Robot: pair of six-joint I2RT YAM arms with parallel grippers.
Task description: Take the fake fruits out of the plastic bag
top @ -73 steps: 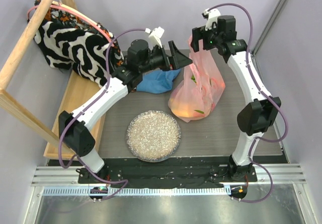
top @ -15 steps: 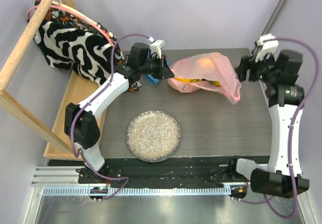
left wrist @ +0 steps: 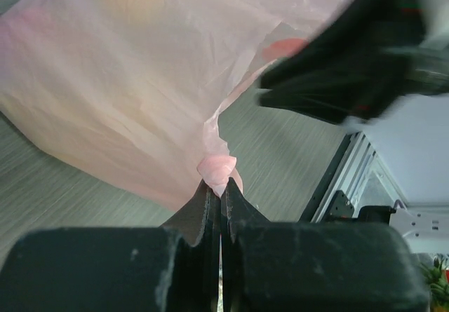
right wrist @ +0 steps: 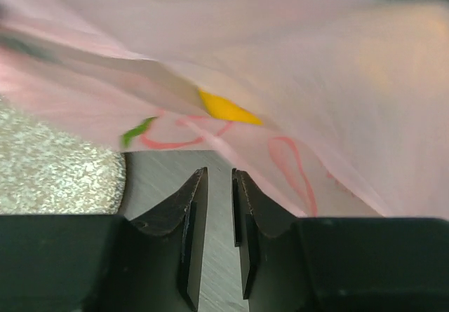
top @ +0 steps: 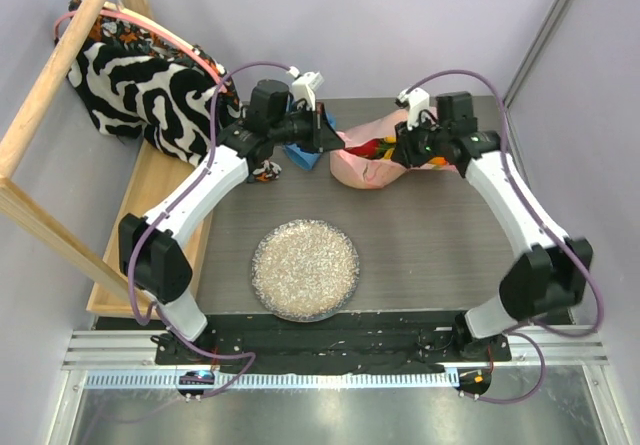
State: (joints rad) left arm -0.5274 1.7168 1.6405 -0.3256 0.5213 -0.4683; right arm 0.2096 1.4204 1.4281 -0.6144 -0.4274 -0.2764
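Since the earlier frame, the right arm (top: 510, 200) has been swung in from the right edge of the table (top: 450, 245) to the plastic bag (top: 365, 170). The bag, spread wide then, is now bunched into a lower heap at the middle of the far edge. One black-and-white patterned fabric (top: 140, 85) is draped beyond the left edge, clear of the work. One bag is present, lying on its side, presumably so that its mouth is turned toward the right arm. One round speckled dish (top: 305, 268) is set near the middle of the near edge, judged to be the place meant for the contents. One blue cloth (top: 298, 155) lies just beside the bag's left end, under the left wrist. Two grippers are counted. The left gripper (left wrist: 219, 186) is clenched on a twisted tip of the pink film, apparently to anchor the bag while it is entered. The right gripper (right wrist: 219, 175) is held just short of the bag with its fingers narrowly parted and nothing between them. The fake fruits (right wrist: 224, 107) are all inside the bag and none has been taken out. They cannot be counted, since only a large red piece, some yellow ones and an orange one show in the bag's open mouth.
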